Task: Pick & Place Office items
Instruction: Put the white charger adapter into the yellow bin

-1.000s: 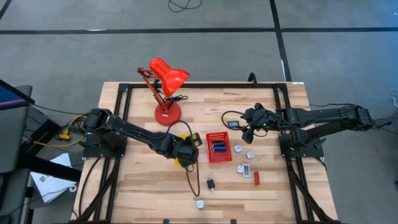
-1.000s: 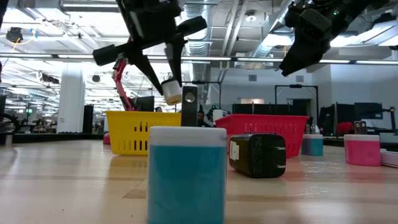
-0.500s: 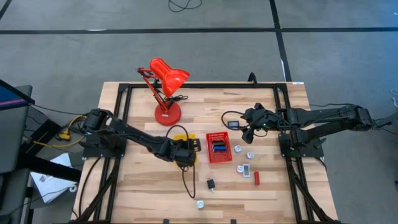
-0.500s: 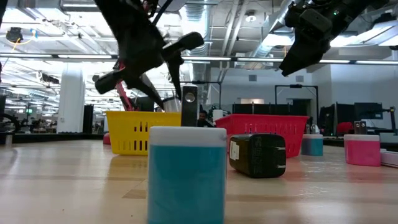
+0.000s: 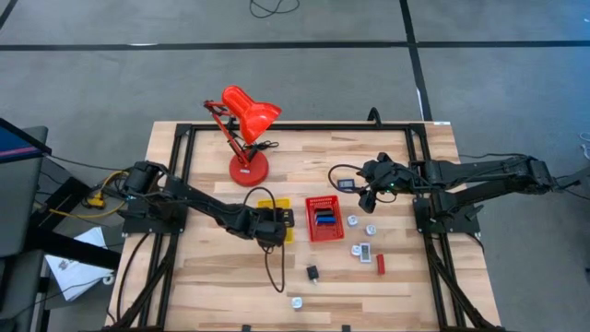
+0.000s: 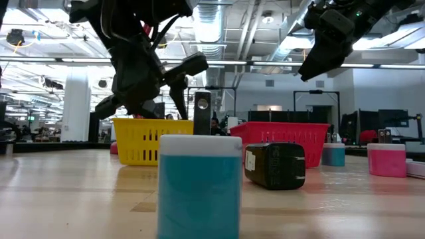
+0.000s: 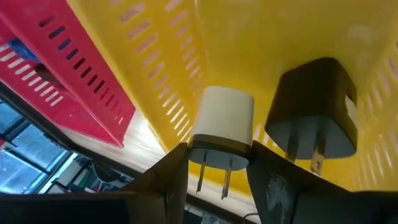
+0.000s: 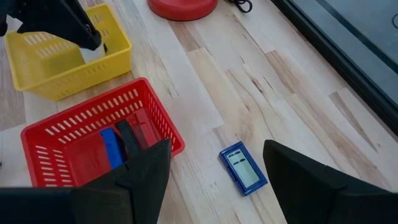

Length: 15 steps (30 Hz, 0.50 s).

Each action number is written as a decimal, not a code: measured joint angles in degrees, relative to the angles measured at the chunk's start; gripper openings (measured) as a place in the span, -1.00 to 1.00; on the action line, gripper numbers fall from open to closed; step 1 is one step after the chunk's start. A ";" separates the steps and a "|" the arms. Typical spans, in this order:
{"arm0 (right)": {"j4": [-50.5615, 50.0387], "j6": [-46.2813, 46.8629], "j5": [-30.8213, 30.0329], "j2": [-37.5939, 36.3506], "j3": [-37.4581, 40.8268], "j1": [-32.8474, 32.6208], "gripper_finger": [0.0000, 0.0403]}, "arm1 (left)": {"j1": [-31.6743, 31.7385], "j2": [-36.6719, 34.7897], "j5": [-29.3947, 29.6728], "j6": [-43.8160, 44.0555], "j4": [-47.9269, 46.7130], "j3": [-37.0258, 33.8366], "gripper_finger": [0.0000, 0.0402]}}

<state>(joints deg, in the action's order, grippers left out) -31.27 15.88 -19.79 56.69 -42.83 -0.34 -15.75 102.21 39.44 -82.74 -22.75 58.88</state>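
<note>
I'm reaching my left gripper [image 7: 214, 163] down into the yellow tray [image 7: 261, 43], pinching a white charger [image 7: 222, 124]. A black charger [image 7: 314, 115] is lying just beside it. My right gripper [image 8: 211, 180] is hovering spread over the desk [image 8: 280, 99].

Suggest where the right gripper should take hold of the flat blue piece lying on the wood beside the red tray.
Grip the blue piece across its two long edges, coming straight down from above. It lies flat on bare wood, clear of the red tray, and is narrow enough that the right gripper, hovering open nearby, could probably span it.

Two trays: yellow tray [image 5: 277, 205], red tray [image 5: 312, 231] (plus one lamp [image 5: 244, 124]).
</note>
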 joint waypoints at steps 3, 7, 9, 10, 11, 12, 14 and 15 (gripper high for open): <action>0.00 0.00 0.00 0.00 0.00 0.00 0.24 | 0.00 0.00 -0.02 0.00 2.90 -0.43 -0.26; 0.00 0.00 -0.01 0.00 0.00 0.00 0.24 | -0.05 -0.02 -0.55 0.30 3.24 -1.16 -0.22; 0.00 0.00 0.00 0.00 0.00 0.00 0.24 | -0.08 -0.02 -2.00 -1.70 3.23 -1.54 -0.24; 0.00 0.00 0.00 0.00 0.00 0.00 0.24 | -0.09 -0.02 -2.11 -2.97 3.07 -1.62 -0.25; 0.00 0.00 0.00 0.00 0.00 0.00 0.24 | -0.09 -0.02 -2.25 -3.96 3.11 -1.62 -0.26; 0.00 0.00 0.00 0.00 0.00 0.00 0.24 | -0.09 -0.02 -2.29 -4.43 3.29 -1.62 -0.28; 0.00 0.01 0.00 0.00 0.00 0.00 0.24 | 0.02 -0.02 -2.27 -5.87 3.31 -1.62 -0.29; 0.00 0.00 0.00 0.00 0.00 0.00 0.24 | 0.02 -0.02 -2.27 -6.62 3.31 -1.62 -0.30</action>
<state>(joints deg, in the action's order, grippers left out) -31.27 15.88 -19.79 56.69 -42.83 -0.34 -15.73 102.19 37.17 -89.36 -19.44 57.25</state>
